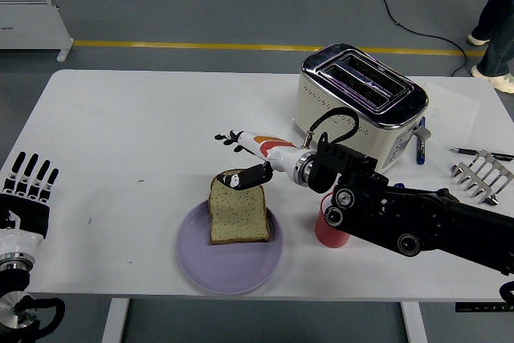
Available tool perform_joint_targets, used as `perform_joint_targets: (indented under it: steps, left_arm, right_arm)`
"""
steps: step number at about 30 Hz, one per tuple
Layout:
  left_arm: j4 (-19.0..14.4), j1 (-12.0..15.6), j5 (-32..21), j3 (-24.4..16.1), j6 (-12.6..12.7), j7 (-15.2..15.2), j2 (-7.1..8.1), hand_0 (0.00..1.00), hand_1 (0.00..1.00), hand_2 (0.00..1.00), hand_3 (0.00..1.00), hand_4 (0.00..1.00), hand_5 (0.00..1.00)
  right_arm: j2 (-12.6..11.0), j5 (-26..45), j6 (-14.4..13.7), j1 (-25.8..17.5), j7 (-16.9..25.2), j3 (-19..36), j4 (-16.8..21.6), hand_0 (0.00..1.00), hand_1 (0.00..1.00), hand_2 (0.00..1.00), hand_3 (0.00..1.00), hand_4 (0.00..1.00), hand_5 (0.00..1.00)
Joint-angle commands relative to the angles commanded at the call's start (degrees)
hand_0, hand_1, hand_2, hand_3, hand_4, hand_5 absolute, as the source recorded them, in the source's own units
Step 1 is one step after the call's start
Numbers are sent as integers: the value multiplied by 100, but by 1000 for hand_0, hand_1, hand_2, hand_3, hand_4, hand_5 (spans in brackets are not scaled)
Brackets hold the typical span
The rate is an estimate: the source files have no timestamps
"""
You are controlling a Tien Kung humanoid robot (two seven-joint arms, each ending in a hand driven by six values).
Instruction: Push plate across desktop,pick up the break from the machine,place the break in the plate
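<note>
One head view only; the table (120,118) is seen from high above its near edge, facing forward and down; floor fills the frame's top.

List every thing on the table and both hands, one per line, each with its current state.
Bread slice: lying flat on the plate.
Purple plate: near table edge, holding the bread.
Toaster: upright, slots empty.
Red cup: partly hidden behind right arm.
Right hand: open, above the bread's far edge.
Left hand: open, held up at left edge.
</note>
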Motion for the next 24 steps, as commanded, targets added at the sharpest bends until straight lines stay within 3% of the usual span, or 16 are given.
perform_joint_targets:
  steps: [6, 12, 13, 18, 20, 24]
  left_arm:
    - [-8, -4, 1, 9, -2, -5, 0, 793, 782, 807, 762, 552, 998]
    - [-35, -26, -1, -72, -1, -10, 0, 794, 781, 807, 761, 552, 998]
    - [-38, -24, -2, -85, 0, -11, 0, 794, 781, 805, 762, 551, 998]
    - [-63, -12, -1, -224, 13, -26, 0, 794, 781, 805, 762, 551, 998]
    - [-70, -14, 1, -246, 14, -28, 0, 794, 781, 805, 761, 552, 998]
    - [-76, -13, 3, -255, 13, -25, 0, 794, 781, 805, 761, 552, 998]
  right_arm:
    - [-149, -168, -88, -85, -31, 240, 331, 845, 841, 914, 972, 739, 407]
    - [-558, -297, -323, -505, 282, 1157, 1240, 847, 840, 912, 962, 734, 404]
    - [-602, -265, -348, -554, 349, 1349, 1393, 821, 810, 877, 892, 697, 407]
    - [-996, 780, -523, -946, 1172, 2441, 2175, 821, 810, 877, 892, 697, 407]
    - [-1167, 1264, -591, -1125, 1491, 2921, 2403, 807, 783, 834, 841, 637, 403]
    - [-1433, 2231, -662, -1596, 1998, 3842, 2571, 807, 783, 834, 841, 637, 403]
